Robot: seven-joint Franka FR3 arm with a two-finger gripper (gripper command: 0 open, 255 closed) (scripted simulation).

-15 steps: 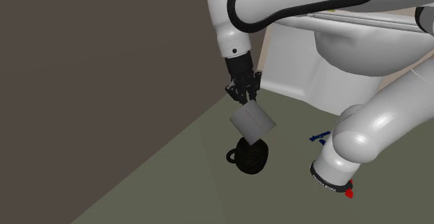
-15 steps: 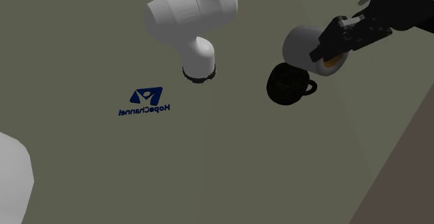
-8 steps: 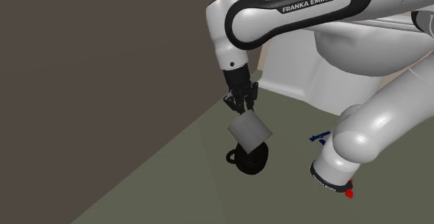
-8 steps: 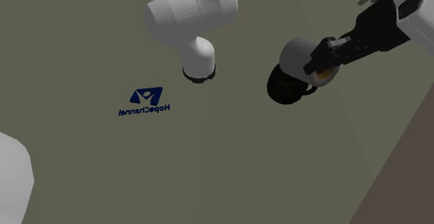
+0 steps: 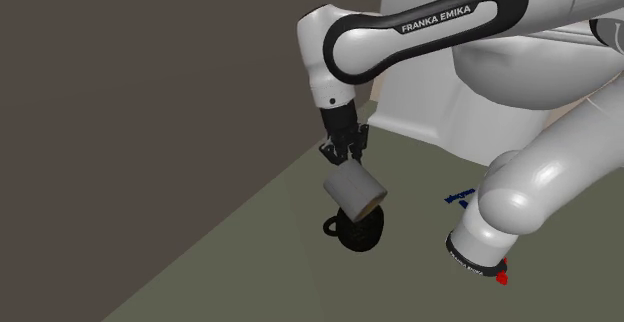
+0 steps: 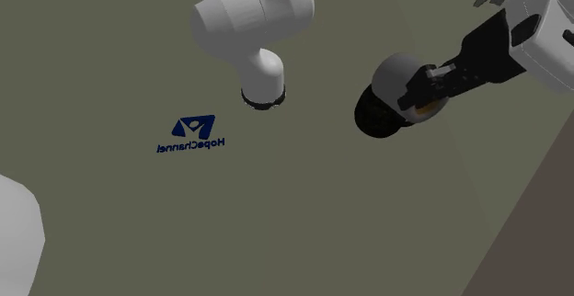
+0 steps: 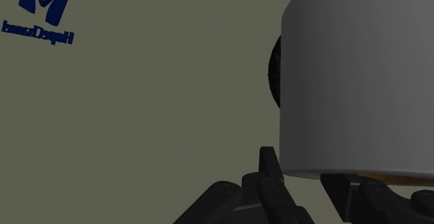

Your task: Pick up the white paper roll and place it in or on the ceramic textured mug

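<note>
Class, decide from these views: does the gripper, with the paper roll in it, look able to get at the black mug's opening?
Probably yes. The gripper holds the paper roll just over the black mug, and nothing stands between them.

The mug [image 5: 358, 232] stands on the floor [image 5: 260, 260], near the wall [image 5: 150, 90] along the shoulder view's left. The paper roll [image 5: 355, 192] hangs tilted just above the mug's mouth, clasped at its upper end in the hand [image 5: 343, 160]; whether roll and rim touch cannot be told. In the second exterior view the arm's base [image 6: 262, 92] lies between the mug and a floor logo [image 6: 191, 133]. In the shoulder view a toilet [image 5: 500, 70] stands behind them.
</note>
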